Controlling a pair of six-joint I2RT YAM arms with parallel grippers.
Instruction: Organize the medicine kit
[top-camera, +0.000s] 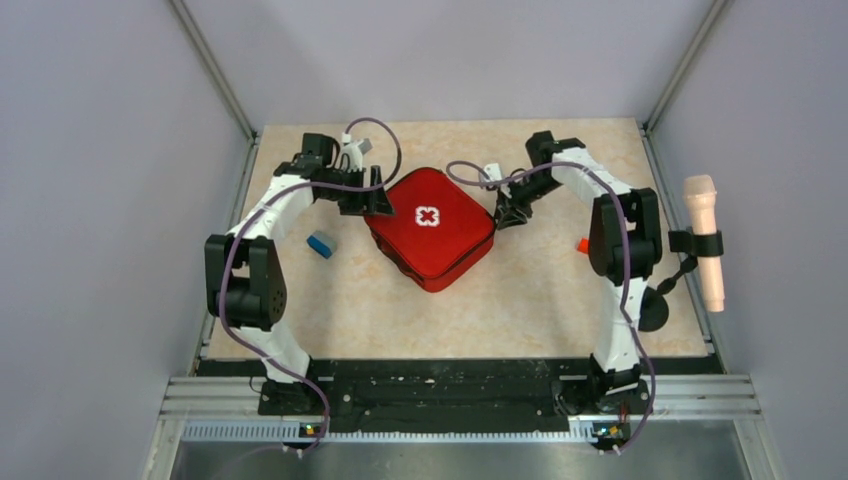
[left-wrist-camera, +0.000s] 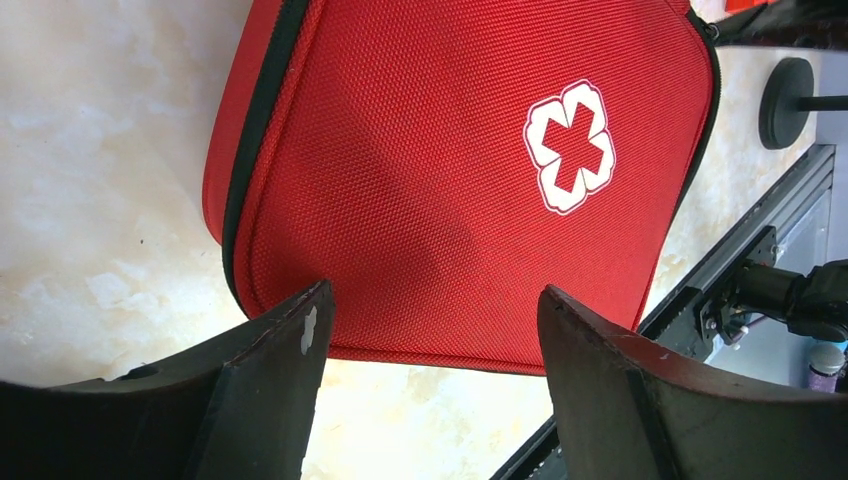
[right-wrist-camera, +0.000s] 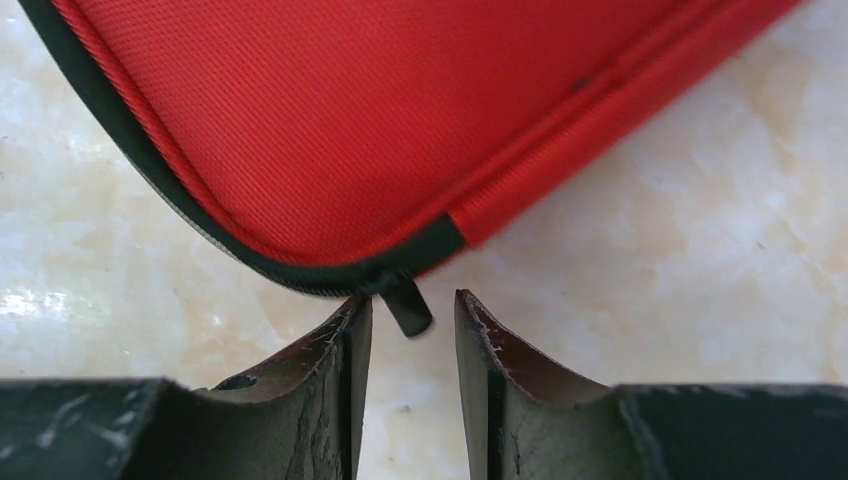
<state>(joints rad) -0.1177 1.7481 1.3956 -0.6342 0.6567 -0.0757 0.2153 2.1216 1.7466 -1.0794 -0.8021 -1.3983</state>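
My right gripper (right-wrist-camera: 412, 300) gapes around zipper pull (right-wrist-camera: 409, 312), left gripper (left-wrist-camera: 432, 295) open; unheld medicine kit (left-wrist-camera: 420, 170) may slide, pinch misses.

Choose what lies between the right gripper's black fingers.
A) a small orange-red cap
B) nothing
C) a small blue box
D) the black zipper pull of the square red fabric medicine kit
D: the black zipper pull at a corner of the red medicine kit sits unclamped inside the open right gripper.
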